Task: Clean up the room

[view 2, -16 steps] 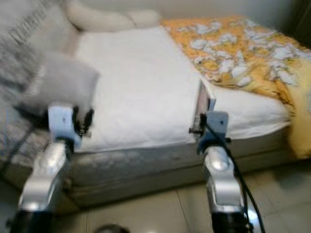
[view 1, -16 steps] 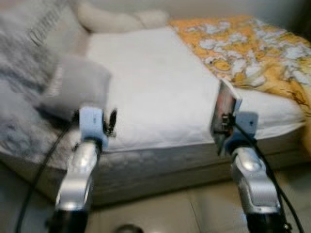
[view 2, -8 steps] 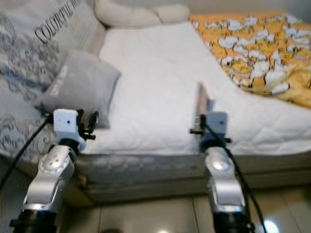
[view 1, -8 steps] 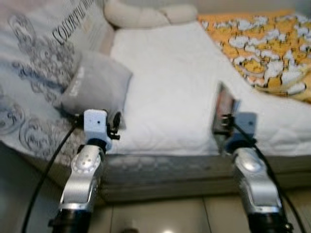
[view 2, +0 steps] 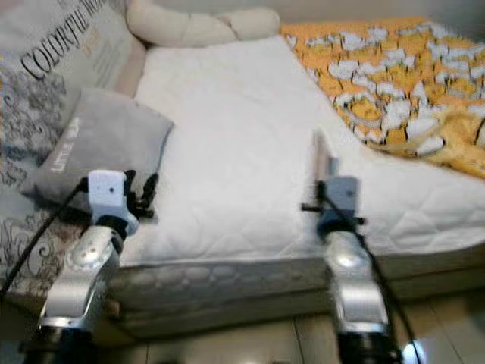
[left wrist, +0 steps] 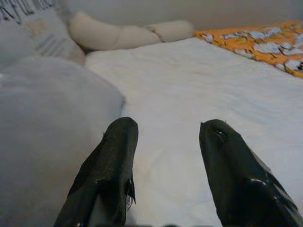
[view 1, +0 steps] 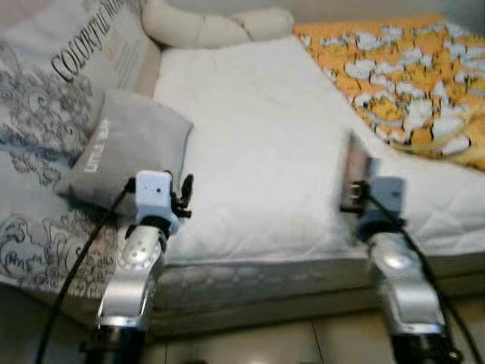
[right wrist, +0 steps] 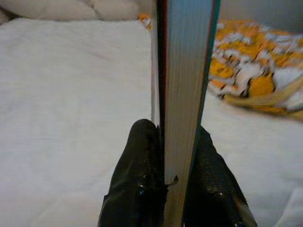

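A thin book (right wrist: 182, 94) stands upright and edge-on, and my right gripper (right wrist: 173, 135) is shut on its lower end. In the left eye view the book (view 1: 352, 176) is held over the front edge of the white mattress (view 1: 258, 136). My left gripper (left wrist: 165, 130) is open with nothing between its fingers. It hovers over the mattress edge beside a small grey pillow (view 1: 132, 148).
A large grey patterned cushion with lettering (view 1: 53, 98) lies left of the grey pillow. A cream bolster (view 1: 216, 26) runs along the head of the bed. A crumpled orange and white blanket (view 1: 409, 76) covers the right side. Tiled floor (view 1: 250, 345) lies below the bed.
The whole picture has shifted and sharpened as the camera moved; the bed now sits more squarely ahead. Both arms have moved a little, and the book stays in the right gripper.
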`<state>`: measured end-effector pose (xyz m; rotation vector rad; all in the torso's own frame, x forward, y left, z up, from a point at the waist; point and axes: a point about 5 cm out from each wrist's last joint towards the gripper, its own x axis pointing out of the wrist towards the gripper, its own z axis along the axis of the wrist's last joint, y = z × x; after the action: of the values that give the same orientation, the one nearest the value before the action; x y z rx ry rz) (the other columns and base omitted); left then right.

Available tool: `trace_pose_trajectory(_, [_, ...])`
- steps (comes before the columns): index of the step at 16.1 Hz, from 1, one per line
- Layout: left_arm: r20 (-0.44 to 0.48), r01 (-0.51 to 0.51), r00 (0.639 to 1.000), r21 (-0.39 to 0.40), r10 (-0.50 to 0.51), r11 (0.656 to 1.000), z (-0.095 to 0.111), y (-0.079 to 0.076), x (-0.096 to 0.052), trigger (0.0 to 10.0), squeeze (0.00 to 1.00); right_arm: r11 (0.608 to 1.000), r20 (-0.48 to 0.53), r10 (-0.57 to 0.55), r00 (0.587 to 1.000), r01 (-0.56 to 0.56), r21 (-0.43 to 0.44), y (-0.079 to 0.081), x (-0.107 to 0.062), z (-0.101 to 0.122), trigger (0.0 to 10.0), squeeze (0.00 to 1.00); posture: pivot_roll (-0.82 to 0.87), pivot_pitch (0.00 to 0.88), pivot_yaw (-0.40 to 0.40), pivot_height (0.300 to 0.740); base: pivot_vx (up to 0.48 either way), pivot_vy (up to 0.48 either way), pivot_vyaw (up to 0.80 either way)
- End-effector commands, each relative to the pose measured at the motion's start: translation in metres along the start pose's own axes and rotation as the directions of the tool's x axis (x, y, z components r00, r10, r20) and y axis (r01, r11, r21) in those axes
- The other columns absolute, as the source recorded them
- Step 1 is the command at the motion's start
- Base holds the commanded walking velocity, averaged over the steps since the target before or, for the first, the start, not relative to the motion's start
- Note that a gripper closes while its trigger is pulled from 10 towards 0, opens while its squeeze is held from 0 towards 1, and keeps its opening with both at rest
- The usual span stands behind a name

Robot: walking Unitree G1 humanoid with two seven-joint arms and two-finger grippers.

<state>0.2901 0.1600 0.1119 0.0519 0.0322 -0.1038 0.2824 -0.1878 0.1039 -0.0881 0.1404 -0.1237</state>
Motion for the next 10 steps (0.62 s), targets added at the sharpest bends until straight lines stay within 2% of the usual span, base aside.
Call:
trace_pose_trajectory(1, [0.01, -0.033, 0.999, 0.018, 0.033, 0.999, 0.004, 0.011, -0.001, 10.0, 0.0, 0.998, 0.066, 0.06, 0.996, -0.061, 0.008, 0.015, 0.001, 0.015, 10.0, 0.0, 0.0, 0.0, 0.037, 0.74, 0.334, 0.0, 0.63])
trace_pose_trajectory(4, [0.023, -0.026, 0.999, 0.025, 0.026, 0.999, 0.007, 0.009, 0.0, 10.0, 0.0, 0.997, 0.07, 0.074, 0.995, -0.074, -0.007, 0.014, 0.001, 0.016, 10.0, 0.0, 0.0, 0.0, 0.035, 0.74, 0.335, 0.0, 0.75])
trace_pose_trajectory(10, [0.052, 0.02, 0.998, 0.043, -0.023, 0.999, 0.015, 0.003, -0.001, 10.0, 0.0, 0.997, 0.065, 0.074, 0.995, -0.074, -0.005, 0.013, 0.0, 0.015, 10.0, 0.0, 0.01, 0.0, 0.035, 0.74, 0.334, 0.0, 0.0])
